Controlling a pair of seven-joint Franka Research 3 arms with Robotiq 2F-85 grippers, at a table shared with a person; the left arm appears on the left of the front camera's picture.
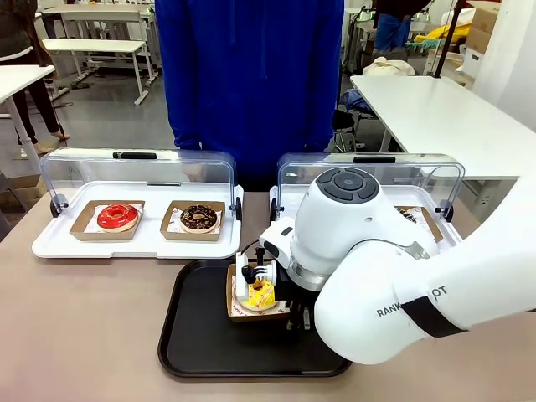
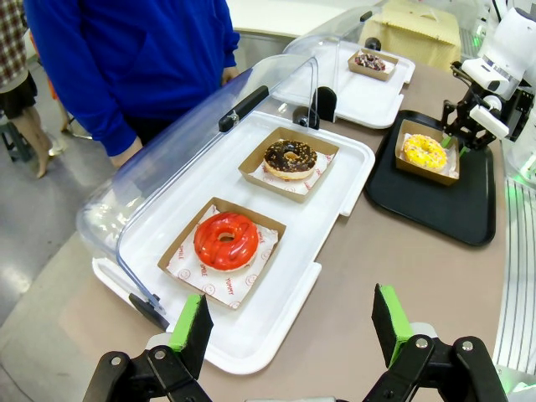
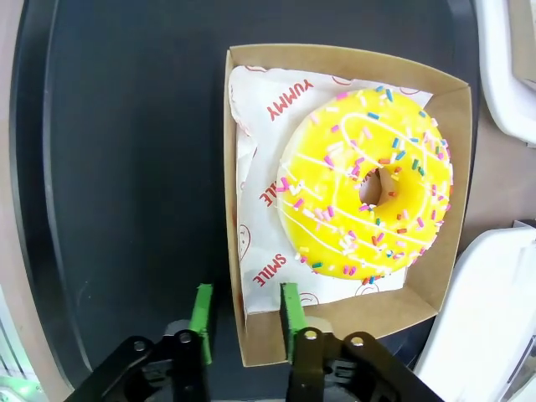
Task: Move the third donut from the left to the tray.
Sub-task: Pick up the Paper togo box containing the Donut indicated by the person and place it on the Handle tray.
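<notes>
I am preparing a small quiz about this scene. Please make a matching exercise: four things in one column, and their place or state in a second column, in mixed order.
Things:
1. yellow donut
2. red donut
3. chocolate donut
4. left gripper

Places or states:
A. open, above the table edge
B. in its box on the black tray
C. on the white base, nearer the left gripper
D. on the white base, beyond the red one

Pairs: 1-B, 2-C, 3-D, 4-A

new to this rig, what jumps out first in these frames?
The yellow sprinkled donut in its brown cardboard box, sitting on the black tray in front of the right arm. The right gripper straddles the box's near wall, its green-padded fingers slightly apart. Next, the red-glazed donut and chocolate donut in the white display base to the tray's left, clear lid up, and the person in blue across the table.
</notes>
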